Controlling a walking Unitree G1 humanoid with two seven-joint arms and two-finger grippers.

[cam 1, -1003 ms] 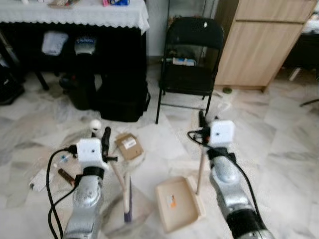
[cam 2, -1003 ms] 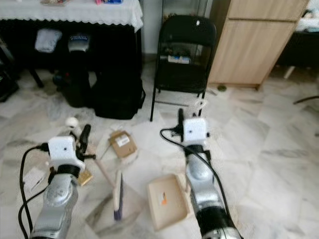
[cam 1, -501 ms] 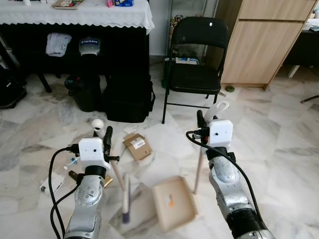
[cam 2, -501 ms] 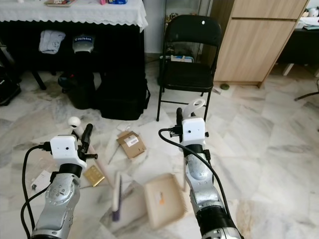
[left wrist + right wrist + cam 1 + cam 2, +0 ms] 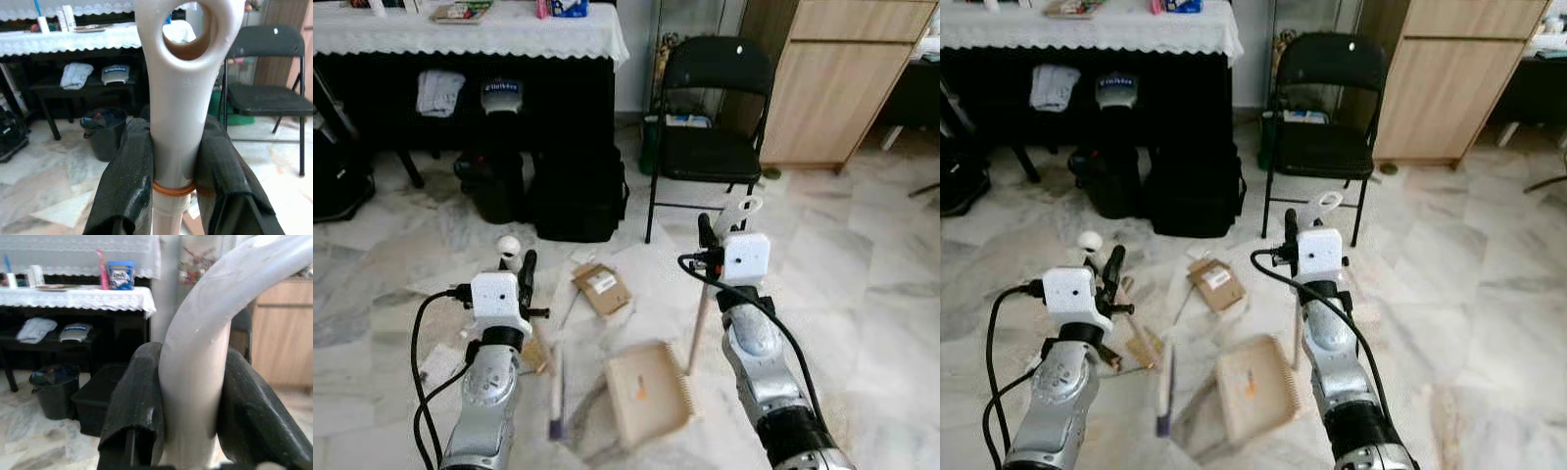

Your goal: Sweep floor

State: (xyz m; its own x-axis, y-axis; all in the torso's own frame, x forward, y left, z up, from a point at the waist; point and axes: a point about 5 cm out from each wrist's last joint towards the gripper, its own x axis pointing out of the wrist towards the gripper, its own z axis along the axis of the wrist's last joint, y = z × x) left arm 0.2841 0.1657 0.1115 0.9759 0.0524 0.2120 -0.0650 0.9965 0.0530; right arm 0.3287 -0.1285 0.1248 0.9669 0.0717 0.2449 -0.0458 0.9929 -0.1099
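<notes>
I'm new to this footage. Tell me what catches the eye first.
Two silver arms reach forward: the left tool grips a broom handle, its brush on the marble floor, and the right tool grips the handle of a tan dustpan beside it. A flattened cardboard box lies ahead, before a black folding chair.

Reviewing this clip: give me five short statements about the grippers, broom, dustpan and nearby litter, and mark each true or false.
1. The left gripper is shut on the broom handle. True.
2. The right gripper is open. False: it is shut on the dustpan handle.
3. The dustpan rests on the chair. False: it is on the floor, between the arms.
4. A flattened cardboard box lies on the floor before the dustpan. True.
5. The black chair lies overturned. False: it stands upright.
</notes>
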